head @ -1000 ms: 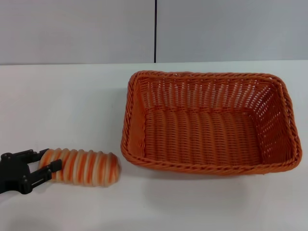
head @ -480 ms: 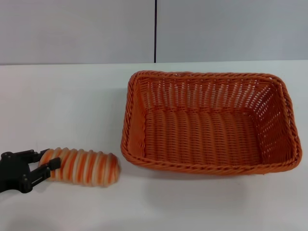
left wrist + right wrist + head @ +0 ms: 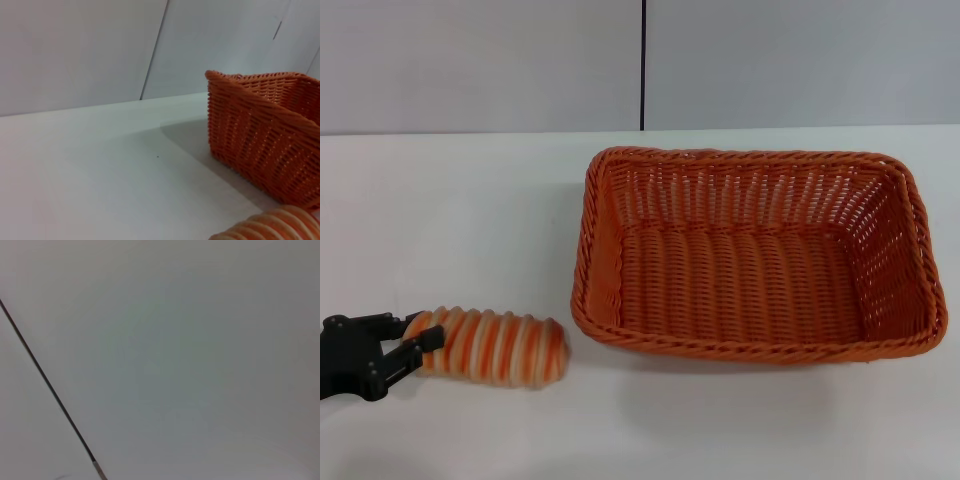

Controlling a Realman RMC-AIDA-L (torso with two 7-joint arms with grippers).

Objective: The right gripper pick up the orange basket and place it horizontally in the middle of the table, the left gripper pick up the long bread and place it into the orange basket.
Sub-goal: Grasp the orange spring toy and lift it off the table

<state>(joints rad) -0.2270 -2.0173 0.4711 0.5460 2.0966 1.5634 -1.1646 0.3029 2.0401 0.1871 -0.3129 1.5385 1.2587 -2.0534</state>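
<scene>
The orange basket (image 3: 752,349) lies lengthwise across the middle-right of the white table (image 3: 450,220), empty. To its left the long bread (image 3: 495,347) rests on the table, striped face up. My left gripper (image 3: 413,331) is at the lower left, its two black fingers closed around the bread's left end. In the left wrist view the basket's woven side (image 3: 260,130) stands close by, and the bread's striped top (image 3: 275,227) shows at the picture's edge. My right gripper is out of view; its wrist view shows only a grey wall.
A grey back wall with a dark vertical seam (image 3: 642,65) runs behind the table. Bare tabletop lies left of the basket and along the front edge (image 3: 720,430).
The left gripper's fingers have narrowed onto the bread's left end. The bread has shifted slightly with them. The basket has not moved.
</scene>
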